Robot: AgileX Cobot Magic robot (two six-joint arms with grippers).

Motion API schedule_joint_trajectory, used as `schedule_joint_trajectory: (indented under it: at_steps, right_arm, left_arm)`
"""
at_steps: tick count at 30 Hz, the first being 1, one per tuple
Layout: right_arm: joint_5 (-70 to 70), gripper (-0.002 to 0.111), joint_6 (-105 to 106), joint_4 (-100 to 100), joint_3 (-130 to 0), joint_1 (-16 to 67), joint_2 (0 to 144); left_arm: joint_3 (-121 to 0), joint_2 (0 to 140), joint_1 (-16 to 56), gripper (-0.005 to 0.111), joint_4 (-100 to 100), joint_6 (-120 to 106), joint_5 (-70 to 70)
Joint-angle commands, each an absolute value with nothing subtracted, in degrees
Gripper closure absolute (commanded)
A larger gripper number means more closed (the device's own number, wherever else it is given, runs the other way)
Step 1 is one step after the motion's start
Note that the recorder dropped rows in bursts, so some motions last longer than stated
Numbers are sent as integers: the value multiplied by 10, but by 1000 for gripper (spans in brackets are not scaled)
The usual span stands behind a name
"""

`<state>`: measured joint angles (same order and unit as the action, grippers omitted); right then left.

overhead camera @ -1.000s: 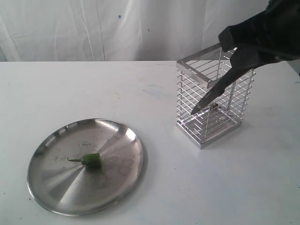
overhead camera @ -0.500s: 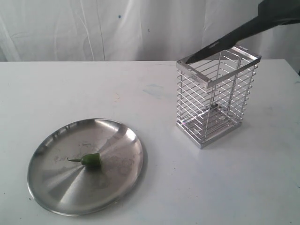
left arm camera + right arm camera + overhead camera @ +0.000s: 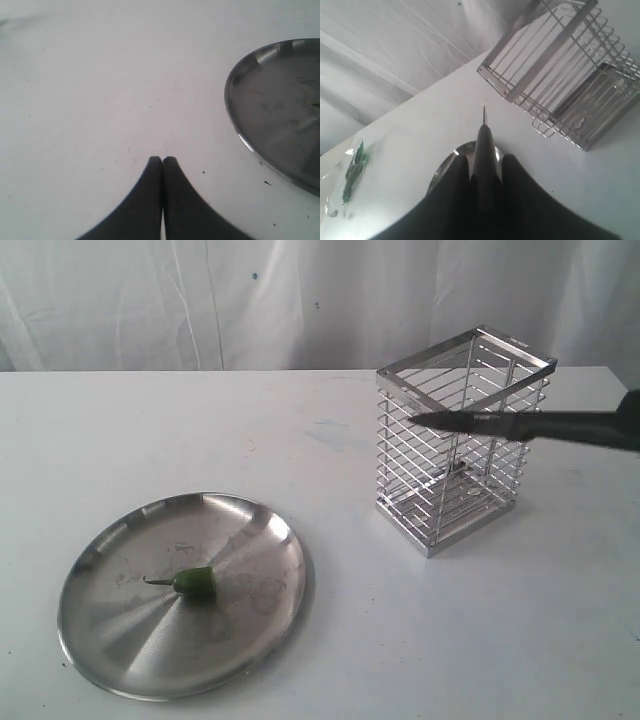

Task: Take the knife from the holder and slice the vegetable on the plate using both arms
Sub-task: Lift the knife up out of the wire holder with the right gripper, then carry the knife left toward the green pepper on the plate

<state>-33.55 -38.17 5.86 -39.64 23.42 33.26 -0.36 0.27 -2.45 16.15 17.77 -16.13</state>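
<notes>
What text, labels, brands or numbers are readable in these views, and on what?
None readable in any view.
No markings show on the tall steel wire holder, the slim dark-bladed knife, the round stainless steel plate or the small green chilli.
Crumpled green object in the right wrist view: too blurred to tell.

A white table (image 3: pixel 200 430) stands before a pale cloth backdrop (image 3: pixel 200 300). Near the table's front-left corner lies the round steel plate (image 3: pixel 120 640), and the green vegetable (image 3: pixel 197 583) rests near its middle, thin stem pointing left. The wire holder (image 3: pixel 420 490) stands upright toward the right side, well apart from the plate. The knife (image 3: pixel 510 424) hangs level in the air outside the cage, crossing the holder's upper bars, tip pointing left, handle reaching the right border.
</notes>
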Motion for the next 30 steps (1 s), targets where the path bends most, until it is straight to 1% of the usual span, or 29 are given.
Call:
schedule_joint_trajectory:
  at_steps: [1,7,10,15,19,23,30]
  right_arm:
    - [-302,105,-355,110,-364,234,332]
    - [-245,105,-257,215,-364,234,358]
    - [-250,105,-238,235,-364,234,385]
    - [-249,105,-90,364,-364,234,448]
    - [-233,105,-27,441,-366,234,479]
    - [-302,105,88,551,-366,234,506]
    - [-345,105,105,569,-366,234,555]
  left_arm:
    - [0,0,-19,107,163,178,-161]
    - [0,0,-19,107,163,178,-161]
    - [0,0,-19,107,163,178,-161]
    - [0,0,-19,107,163,178,-161]
    - [0,0,-19,107,163,178,-161]
    - [0,0,-19,107,163,178,-161]
    - [0,0,-19,107,163,178,-161]
